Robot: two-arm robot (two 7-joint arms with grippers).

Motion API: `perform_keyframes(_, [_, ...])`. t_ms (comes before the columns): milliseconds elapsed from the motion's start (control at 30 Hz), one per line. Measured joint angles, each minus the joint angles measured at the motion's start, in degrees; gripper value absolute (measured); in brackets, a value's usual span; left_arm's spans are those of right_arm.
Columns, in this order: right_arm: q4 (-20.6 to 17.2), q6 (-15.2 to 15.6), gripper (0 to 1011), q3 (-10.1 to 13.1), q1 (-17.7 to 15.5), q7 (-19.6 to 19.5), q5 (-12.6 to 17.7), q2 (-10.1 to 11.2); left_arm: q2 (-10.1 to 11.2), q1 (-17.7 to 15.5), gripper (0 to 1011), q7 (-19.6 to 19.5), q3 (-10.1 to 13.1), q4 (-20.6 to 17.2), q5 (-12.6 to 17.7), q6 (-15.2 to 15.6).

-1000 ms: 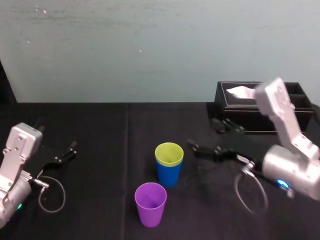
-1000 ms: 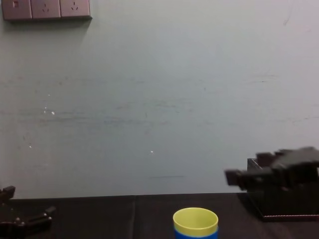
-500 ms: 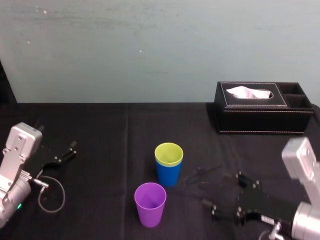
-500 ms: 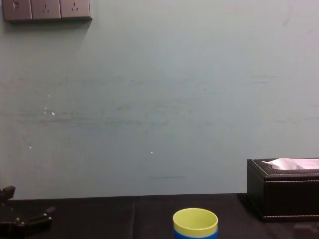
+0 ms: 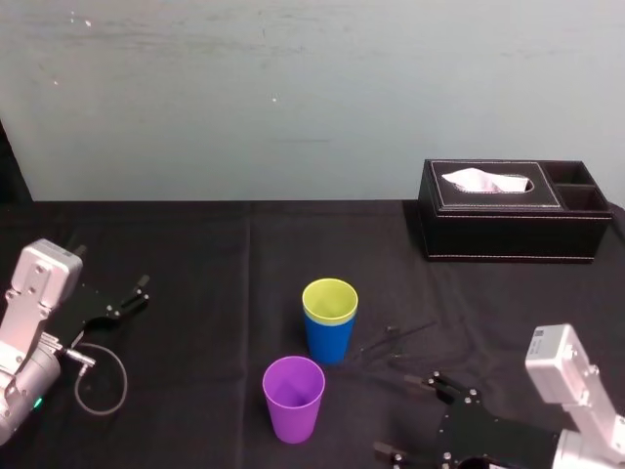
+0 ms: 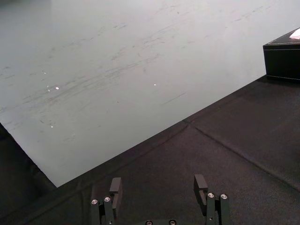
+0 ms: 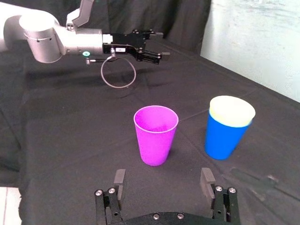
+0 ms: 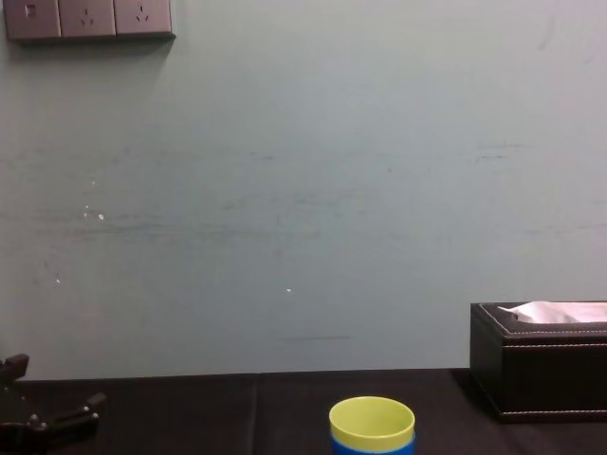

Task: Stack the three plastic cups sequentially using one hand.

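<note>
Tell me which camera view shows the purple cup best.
The right wrist view: the purple cup stands whole and close, side and open rim both visible, apart from the blue cup. The head view sees it from above, farther off.

likely a robot test lab: a black-draped table (image 5: pixel 244 254) against a bare pale wall (image 8: pixel 303 190) with sockets (image 8: pixel 87 16).

Silver arms (image 5: pixel 39 283), black screw-studded right tool (image 7: pixel 162 176)
</note>
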Motion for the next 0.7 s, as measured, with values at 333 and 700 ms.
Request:
perform_keyframes(333, [3.24, 0.90, 1003, -3.46, 3.75, 1.76, -0.52, -2.64, 0.00, 0.00, 1000, 0.00, 0.00, 0.00, 0.00, 0.00])
perform_keyframes(700, [4.34, 8.49, 1003, -7.15, 7.25, 0.05, -0.08, -4.89, 0.00, 0.00, 1000, 0.00, 0.00, 0.00, 0.00, 0.00])
